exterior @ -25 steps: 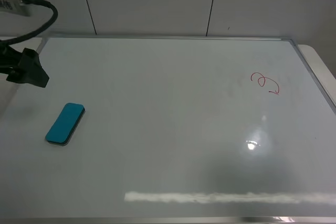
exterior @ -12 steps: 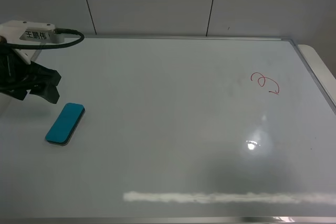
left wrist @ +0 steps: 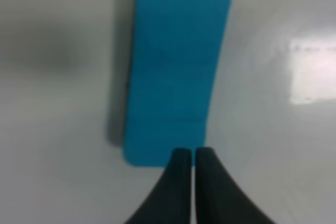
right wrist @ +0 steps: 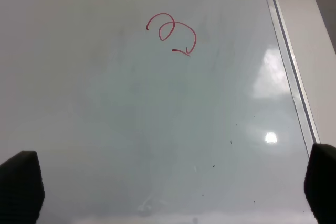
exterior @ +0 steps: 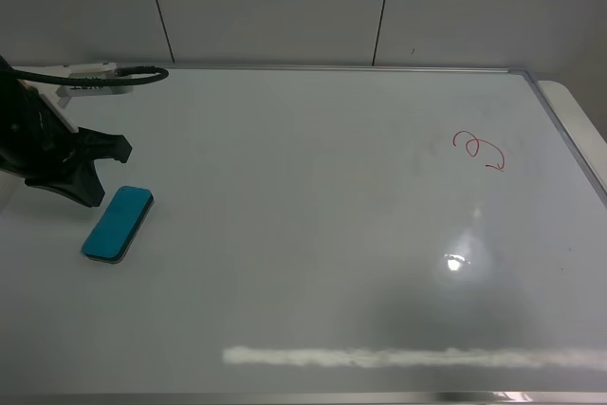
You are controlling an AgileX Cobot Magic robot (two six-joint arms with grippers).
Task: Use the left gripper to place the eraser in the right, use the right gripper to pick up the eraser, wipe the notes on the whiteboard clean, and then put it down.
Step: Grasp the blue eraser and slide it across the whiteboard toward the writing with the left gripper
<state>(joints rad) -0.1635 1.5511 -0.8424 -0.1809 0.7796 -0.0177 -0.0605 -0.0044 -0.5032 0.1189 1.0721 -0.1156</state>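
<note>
One eraser (exterior: pixel 118 224), flat on one whiteboard (exterior: pixel 303 234), just beyond tips of left gripper (left wrist: pixel 189 155), fingers pressed together, pointing down. One red scribble (right wrist: pixel 172 34) ahead of right gripper (right wrist: pixel 170 182), fingers spread wide.

Matte black left pincer (left wrist: pixel 193 157); black cable (exterior: pixel 134 71).

- Whiteboard (exterior: pixel 313 263) btw eraser (exterior: pixel 118 224) & notes (exterior: pixel 479 153): bare, free to pass.
- Left gripper (left wrist: pixel 188 156) crowds eraser's one end; other sides free.
</note>
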